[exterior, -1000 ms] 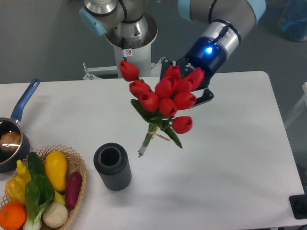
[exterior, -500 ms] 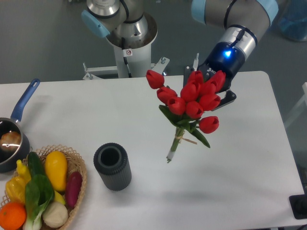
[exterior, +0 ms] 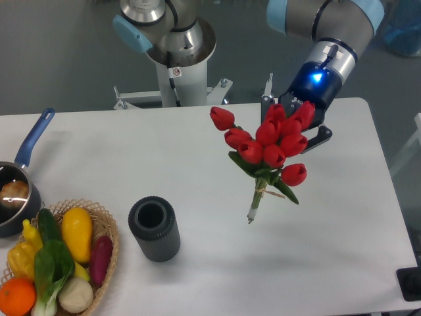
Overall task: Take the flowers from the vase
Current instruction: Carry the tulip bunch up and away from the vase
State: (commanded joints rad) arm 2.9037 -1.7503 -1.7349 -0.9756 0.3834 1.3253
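Note:
The flowers (exterior: 268, 143), a bunch of red tulip buds with green leaves and tied pale stems, hang in the air over the right half of the table, stems pointing down and left. My gripper (exterior: 297, 129) sits behind the buds and is shut on the flowers; its fingers are mostly hidden by the blooms. The vase (exterior: 154, 228), a dark grey ribbed cylinder with an open round mouth, stands empty on the table well to the lower left of the bunch.
A wicker basket (exterior: 105, 230) of colourful vegetables and fruit sits at the front left corner. A dark saucepan (exterior: 9, 220) with a blue handle (exterior: 34, 137) is at the left edge. The robot's base (exterior: 177, 46) rises behind the table's far edge.
The gripper has carried the flowers to the right and slightly down, farther from the vase. The vase and basket have not moved.

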